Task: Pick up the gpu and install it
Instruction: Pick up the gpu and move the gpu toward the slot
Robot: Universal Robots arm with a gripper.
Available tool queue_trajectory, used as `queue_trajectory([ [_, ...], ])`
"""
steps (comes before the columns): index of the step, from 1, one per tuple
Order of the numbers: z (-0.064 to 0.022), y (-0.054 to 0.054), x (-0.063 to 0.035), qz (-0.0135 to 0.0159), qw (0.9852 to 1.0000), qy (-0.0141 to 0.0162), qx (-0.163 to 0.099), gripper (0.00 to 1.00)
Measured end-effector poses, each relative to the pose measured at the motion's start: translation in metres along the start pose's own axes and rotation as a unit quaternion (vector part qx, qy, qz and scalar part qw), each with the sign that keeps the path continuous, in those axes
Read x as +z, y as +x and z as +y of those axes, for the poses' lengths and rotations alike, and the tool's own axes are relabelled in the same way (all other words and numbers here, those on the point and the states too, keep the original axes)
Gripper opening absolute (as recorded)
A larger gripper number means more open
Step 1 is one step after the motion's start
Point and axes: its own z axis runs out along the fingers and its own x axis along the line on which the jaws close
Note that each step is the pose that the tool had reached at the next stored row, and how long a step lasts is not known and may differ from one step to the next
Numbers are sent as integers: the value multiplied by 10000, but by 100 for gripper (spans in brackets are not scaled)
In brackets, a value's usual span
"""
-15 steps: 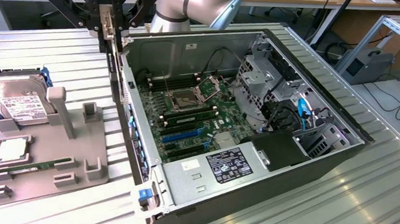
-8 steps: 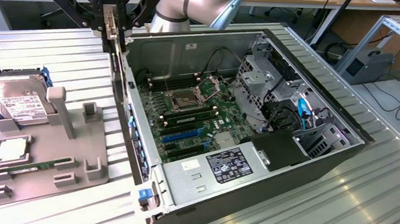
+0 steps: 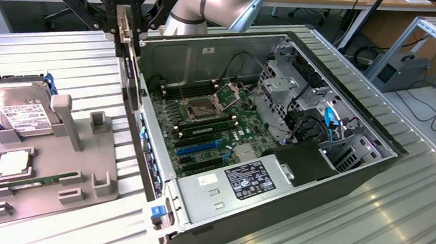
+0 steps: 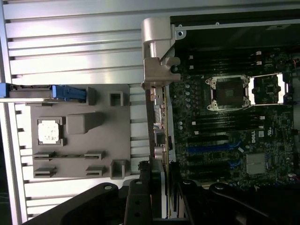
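Hand (image 3: 125, 20) high at the far left of the exterior view, fingers drawn in narrow and clamped on the gpu (image 3: 123, 32); card hangs on edge below the fingers, clear of the surface (image 3: 69, 54), over the left wall of the open case (image 3: 337, 182). Wrist view: hand (image 4: 159, 183) grips one end of the gpu (image 4: 159, 117), card seen edge-on, silver bracket (image 4: 157, 51) at the end away from the fingers; card lines up along the case wall, between the tray (image 4: 75, 140) and the motherboard (image 4: 220, 136). Cannot tell whether the card touches the wall. Motherboard (image 3: 210, 127) lies flat in the case, socket (image 3: 202, 106) open, blue slots (image 3: 197, 148) bare. Grey tray (image 3: 69, 169) sits on the surface to the exterior view's left of the case; hard drive (image 3: 19, 114) stands at its far end, cpu (image 3: 13, 164) nearer, RAM stick (image 3: 33, 183) at the near edge
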Motion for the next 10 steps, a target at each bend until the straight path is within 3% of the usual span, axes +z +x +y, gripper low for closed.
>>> queue_trajectory([
  [10,6,-74,2,0,10000,4,0,27],
])
